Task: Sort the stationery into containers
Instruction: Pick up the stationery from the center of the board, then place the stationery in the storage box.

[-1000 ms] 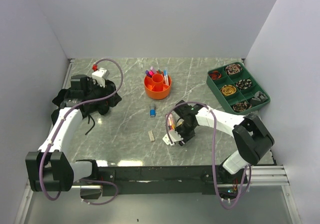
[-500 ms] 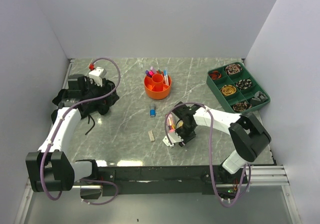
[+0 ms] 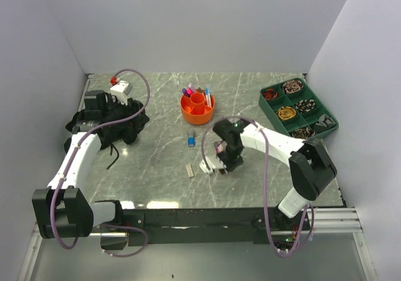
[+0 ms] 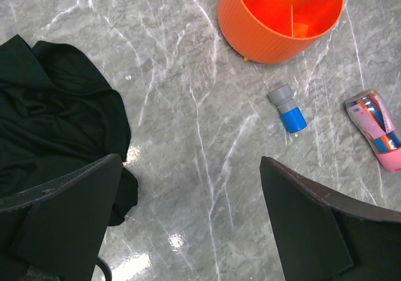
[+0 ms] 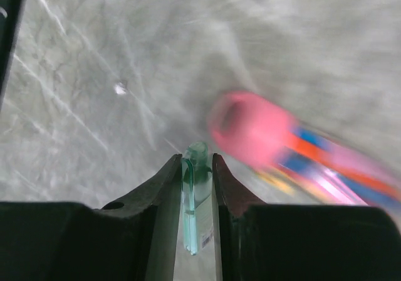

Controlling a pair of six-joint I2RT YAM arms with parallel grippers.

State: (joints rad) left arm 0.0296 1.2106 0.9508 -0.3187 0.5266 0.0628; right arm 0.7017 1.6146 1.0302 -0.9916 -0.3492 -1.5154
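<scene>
While the right gripper (image 5: 196, 160) pinches a slim translucent green pen (image 5: 195, 206) toward the near edge of the veined marble table (image 3: 156, 168), ribbed round orange plastic holder (image 4: 276, 36) toward the far edge — left gripper (image 4: 191, 165) fingers spread wide.

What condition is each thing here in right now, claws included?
Left gripper: open, empty.
Right gripper: shut on teal pen.
Orange holder: upright, pens standing inside.
Blue-capped marker: lying on table.
Pink-ended striped tube: lying on table.
Black cloth: crumpled.
</scene>
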